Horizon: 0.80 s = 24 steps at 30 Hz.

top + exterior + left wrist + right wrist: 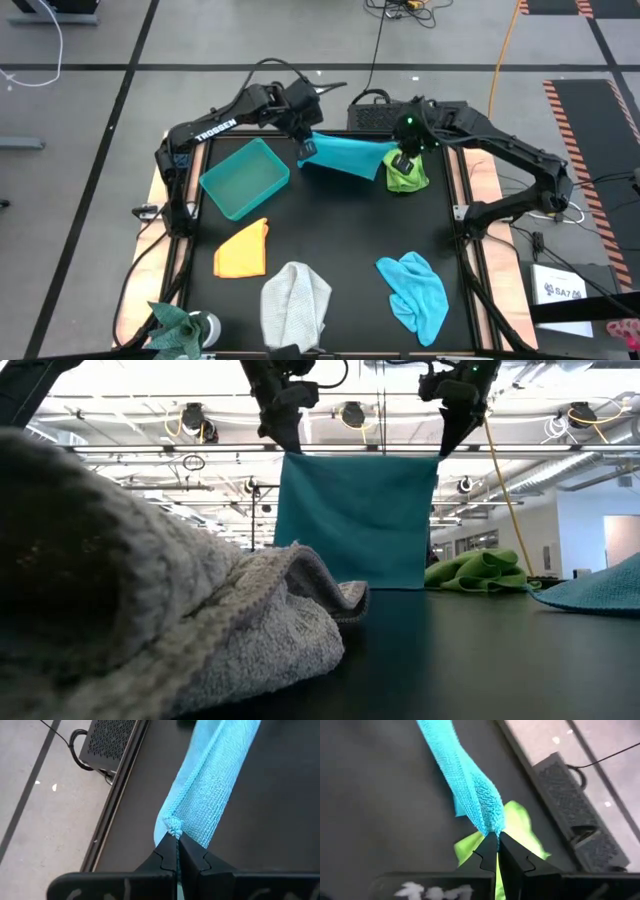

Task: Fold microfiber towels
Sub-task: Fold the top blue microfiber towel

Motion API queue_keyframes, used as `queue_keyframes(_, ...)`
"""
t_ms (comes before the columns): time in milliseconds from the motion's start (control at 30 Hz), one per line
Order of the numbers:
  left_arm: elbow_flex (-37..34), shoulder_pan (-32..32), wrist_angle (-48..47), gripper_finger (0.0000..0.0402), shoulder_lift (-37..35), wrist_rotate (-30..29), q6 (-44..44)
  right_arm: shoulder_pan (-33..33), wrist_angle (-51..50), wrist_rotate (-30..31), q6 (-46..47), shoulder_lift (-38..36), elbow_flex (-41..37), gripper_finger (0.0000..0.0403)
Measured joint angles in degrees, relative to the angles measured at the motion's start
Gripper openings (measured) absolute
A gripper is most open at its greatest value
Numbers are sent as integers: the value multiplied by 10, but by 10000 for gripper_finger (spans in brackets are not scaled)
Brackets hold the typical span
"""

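1. The black worktop carries 5 cloths and a bin, with 2 dark arms reaching in from its left and right sides.
2. The teal towel hangs stretched between the 2 claws above the far edge of the worktop; in the low view it drops as a flat sheet whose lower edge reaches the worktop surface or sits just above it.
3. The rigid teal bin sits open side up near the far left corner.
4. The light grey towel lies crumpled at the near edge, about the middle; it fills the foreground of the low view.
5. The light blue towel lies rumpled towards the near right corner.
6. The orange-yellow towel lies folded between the bin and the near edge, left of the grey one.
7. The lime green towel is bunched by the far right corner, under the right claw.
8. The left claw is clamped on 1 top corner of the teal towel; the wrist view shows its fingers pinched together on the fabric.
9. The right claw is clamped on the other top corner, its fingers pressed together on the cloth, with the green towel below.
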Motion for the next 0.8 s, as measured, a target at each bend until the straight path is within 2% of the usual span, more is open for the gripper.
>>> queue_keyframes(167,0,-25,-26,0,0,0,-22,33,-15,-29,38,1,-45,0)
queue_keyframes(300,-20,-50,-30,0,0,0,-50,62,-14,-30,63,1,-79,0)
queue_keyframes(533,-159,-95,21,0,1,20,-89,106,-14,-34,102,1,-102,0)
queue_keyframes(633,-209,-111,52,0,1,48,-104,120,-8,-62,121,1,-106,0)
queue_keyframes(800,-246,-133,79,0,1,66,-131,145,-6,-130,160,1,-115,0)
